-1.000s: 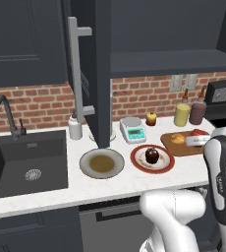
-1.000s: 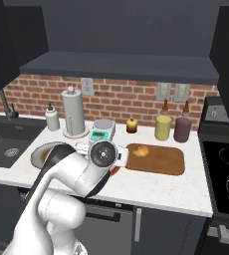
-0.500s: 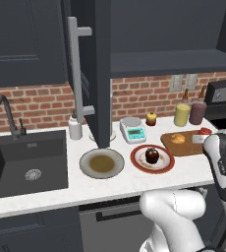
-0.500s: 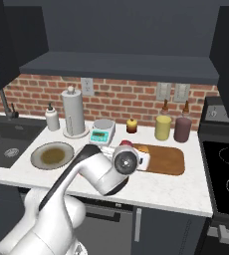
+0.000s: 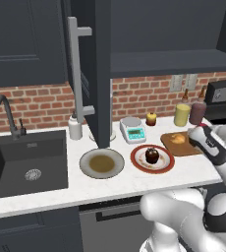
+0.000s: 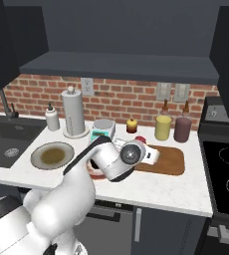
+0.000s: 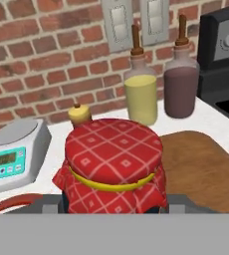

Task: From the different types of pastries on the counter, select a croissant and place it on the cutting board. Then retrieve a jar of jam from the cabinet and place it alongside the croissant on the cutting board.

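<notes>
No brand or readable writing shows anywhere; the small grey kitchen scale (image 7: pixel 14 152) has a teal display whose digits are too blurred to read. In the hand view the pincer (image 7: pixel 114 206) is clamped on the jar of jam with its red-and-white checked cloth cover and yellow band (image 7: pixel 111 167), held above the left end of the brown wooden cutting board (image 7: pixel 201 169) (the jar hides the fingertips). The left base view adds the small golden-orange croissant (image 5: pixel 179 139) lying on that board, and the dark chocolate muffin (image 5: pixel 152 155) on a red-rimmed round plate (image 5: pixel 136 158) on the white speckled surface (image 5: pixel 134 184).
</notes>
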You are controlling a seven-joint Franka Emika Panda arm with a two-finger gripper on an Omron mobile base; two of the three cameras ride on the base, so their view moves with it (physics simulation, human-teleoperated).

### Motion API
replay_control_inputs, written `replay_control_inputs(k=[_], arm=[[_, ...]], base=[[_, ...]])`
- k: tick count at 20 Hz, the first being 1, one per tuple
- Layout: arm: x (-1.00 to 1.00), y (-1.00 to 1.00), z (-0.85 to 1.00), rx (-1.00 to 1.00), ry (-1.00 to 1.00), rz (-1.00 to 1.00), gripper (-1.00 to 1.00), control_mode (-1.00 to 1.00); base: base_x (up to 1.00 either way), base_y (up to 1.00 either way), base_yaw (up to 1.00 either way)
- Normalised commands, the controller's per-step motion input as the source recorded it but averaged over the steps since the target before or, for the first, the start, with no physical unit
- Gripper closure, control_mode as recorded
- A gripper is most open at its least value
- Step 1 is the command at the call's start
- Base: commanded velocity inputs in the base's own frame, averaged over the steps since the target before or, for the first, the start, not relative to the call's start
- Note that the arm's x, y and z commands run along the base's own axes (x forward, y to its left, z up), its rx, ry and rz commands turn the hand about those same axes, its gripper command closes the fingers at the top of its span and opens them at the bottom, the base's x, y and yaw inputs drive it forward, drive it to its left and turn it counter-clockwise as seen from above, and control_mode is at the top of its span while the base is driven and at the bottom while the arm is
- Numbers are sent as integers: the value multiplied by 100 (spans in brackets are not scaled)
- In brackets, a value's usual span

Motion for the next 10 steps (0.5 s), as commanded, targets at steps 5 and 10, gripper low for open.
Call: replay_control_inputs(k=[5,10], arm=[[31,-69,-39,0,0,-13,100,-100],[12,-49,-9,0,0,-17,100,-100]], base=[[0,0,0],[0,0,0]])
